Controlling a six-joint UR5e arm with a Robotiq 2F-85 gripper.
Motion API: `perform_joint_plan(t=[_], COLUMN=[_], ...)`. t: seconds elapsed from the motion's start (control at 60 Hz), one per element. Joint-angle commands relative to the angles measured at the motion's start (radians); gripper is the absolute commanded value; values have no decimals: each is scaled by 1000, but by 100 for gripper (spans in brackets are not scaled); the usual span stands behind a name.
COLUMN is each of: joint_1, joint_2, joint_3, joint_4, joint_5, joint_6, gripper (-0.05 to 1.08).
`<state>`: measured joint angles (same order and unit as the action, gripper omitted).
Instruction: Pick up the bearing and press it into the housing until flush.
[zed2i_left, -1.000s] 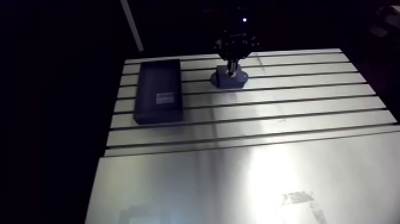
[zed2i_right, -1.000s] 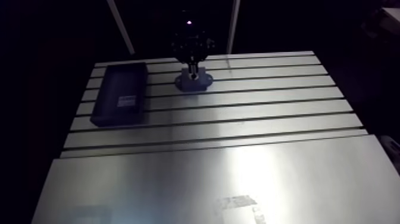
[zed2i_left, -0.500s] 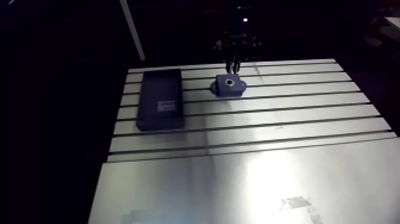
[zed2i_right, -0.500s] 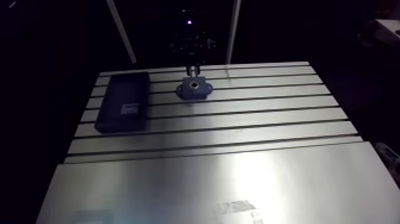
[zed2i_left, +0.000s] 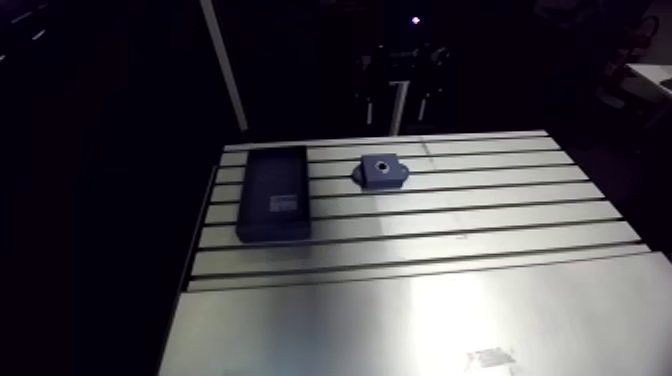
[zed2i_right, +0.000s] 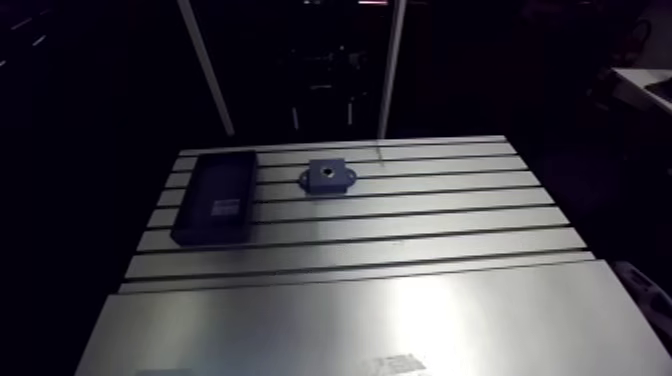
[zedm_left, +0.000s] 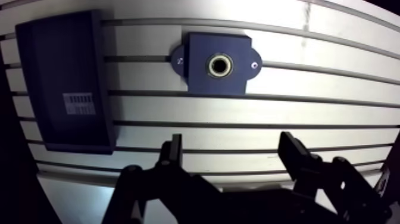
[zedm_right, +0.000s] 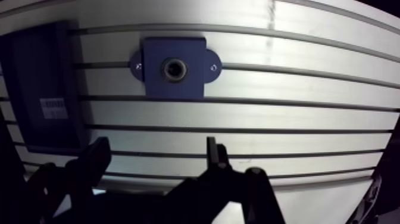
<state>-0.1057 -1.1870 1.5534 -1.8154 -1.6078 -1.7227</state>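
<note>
The dark blue housing (zedm_left: 199, 76) lies flat on the slotted table, and also shows in the arm view (zed2i_left: 382, 172). A metal bearing ring (zedm_left: 220, 64) sits in its centre bore and looks level with the top face. My gripper (zedm_left: 232, 146) hangs well above the table, short of the housing and apart from it. It is open, with only bare table showing between its two black fingers (zedm_left: 172, 152).
A dark rectangular tray (zed2i_left: 273, 192) with a small white label lies to the left of the housing. The slotted aluminium table (zed2i_left: 450, 300) runs into a smooth plate toward the near side. A pale upright post (zed2i_left: 224, 60) stands behind the far edge.
Earlier the gripper stood shut, down on the housing. It has since risen clear of it and opened. The arm view shifted as the arm rose.
</note>
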Motion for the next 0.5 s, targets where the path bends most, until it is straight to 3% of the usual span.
perform_joint_plan(t=[0.017,0.217,0.5], joint_1=[7,27,41], joint_2=[-67,-132,-212], joint_3=[-117,-175,-159], joint_4=[181,252,255], joint_5=[4,10,16], joint_6=[11,12,12], gripper=[1,1,1])
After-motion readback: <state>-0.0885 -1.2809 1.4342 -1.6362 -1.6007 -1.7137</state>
